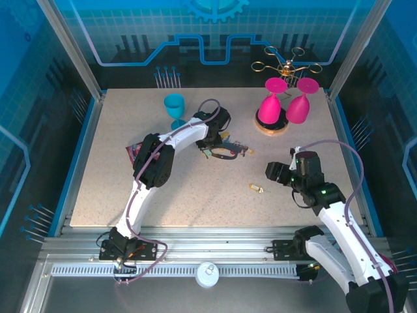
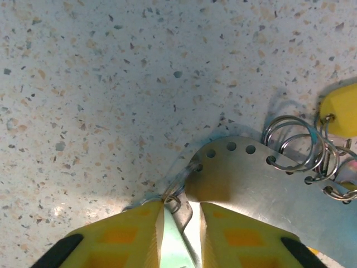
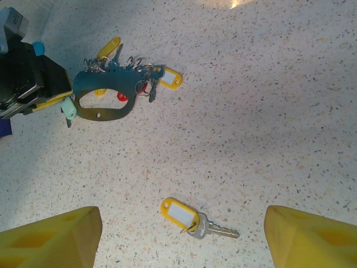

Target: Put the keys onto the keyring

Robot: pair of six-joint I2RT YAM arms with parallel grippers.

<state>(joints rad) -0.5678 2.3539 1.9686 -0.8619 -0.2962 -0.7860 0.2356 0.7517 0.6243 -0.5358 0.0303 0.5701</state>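
Beige speckled table (image 1: pixel 117 189): the top view shows the keyring (image 1: pixel 218 154) lying near the centre, with several keys (image 1: pixel 240 149) bunched at its right side. The left gripper (image 1: pixel 210 140) sits at the keyring's left end. One loose key (image 1: pixel 257 188) lies apart from the keyring, nearer the arm bases and just left of the right gripper (image 1: pixel 273 173). A blue goblet (image 1: pixel 174 109) stands at the far left, and two pink glasses (image 1: pixel 270 107) under a gold wire rack (image 1: pixel 287 65) at the far right.

Left wrist view: the yellow fingers (image 2: pixel 122 234) are drawn close together, clamped on a pale teal piece at the keyring's end. A perforated metal plate (image 2: pixel 251 184) runs to the right, with wire rings (image 2: pixel 295 145) threaded through its holes.

Right wrist view: the yellow fingers (image 3: pixel 50 237) stand wide apart, gripping nothing. The loose key, with a yellow tag, lies flat on the table between them. The keyring lies well beyond, upper left.
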